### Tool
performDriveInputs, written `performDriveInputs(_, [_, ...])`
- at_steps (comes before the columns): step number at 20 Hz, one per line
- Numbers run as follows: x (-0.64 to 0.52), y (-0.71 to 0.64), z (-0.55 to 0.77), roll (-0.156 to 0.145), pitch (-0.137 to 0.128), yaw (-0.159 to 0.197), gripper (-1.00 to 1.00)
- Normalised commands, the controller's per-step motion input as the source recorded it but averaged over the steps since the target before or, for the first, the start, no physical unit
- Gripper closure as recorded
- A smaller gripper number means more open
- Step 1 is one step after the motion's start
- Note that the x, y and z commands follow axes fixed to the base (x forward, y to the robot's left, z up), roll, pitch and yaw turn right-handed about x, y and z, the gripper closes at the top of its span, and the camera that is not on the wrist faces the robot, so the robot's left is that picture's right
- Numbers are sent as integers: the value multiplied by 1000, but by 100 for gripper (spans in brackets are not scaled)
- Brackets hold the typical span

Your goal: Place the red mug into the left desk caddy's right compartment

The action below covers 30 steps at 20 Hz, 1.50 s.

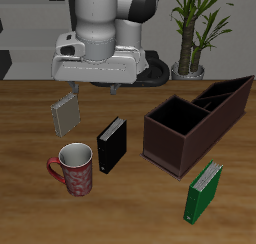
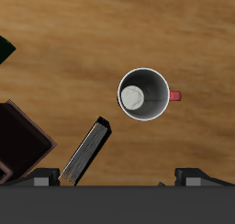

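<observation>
One green upright book (image 1: pixel 204 192) stood nearest the table's front edge. One red ceramic mug (image 1: pixel 76 170) with a whitish floral pattern stood upright on the wooden table (image 1: pixel 130 203), its loop handle pointing toward 9 o'clock in the exterior view. One small black book (image 1: pixel 111 145) stood just beside the mug, at its 1 o'clock. One long dark maroon-brown desk caddy (image 1: pixel 190 127) lay well apart from the mug, at its 3 o'clock; its large square compartment (image 1: pixel 178 118) held nothing. One grey book (image 1: pixel 65 113) stood farther back. One gripper (image 1: pixel 100 86) hung above the table, clear of the mug. In the wrist view the mug (image 2: pixel 144 95) showed its pale inside, and the two fingertips (image 2: pixel 197 175) stood spread wide, holding nothing.
</observation>
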Motion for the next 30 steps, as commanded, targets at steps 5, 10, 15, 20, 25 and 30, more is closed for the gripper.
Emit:
performDriveInputs(5, [187,-17,-8,-12,-45,8,-100])
performDriveInputs(10, [202,-120,-74,-5,-25,2,-100])
performDriveInputs(15, [244,-206,-243,10,-26,26,-100])
performDriveInputs(20, [160,-129,-235,-16,0,-3,-100])
performDriveInputs(25, [144,34,-279,9,17,-30,-100])
performDriveInputs(30, [94,114,-209,16,15,-14,-100])
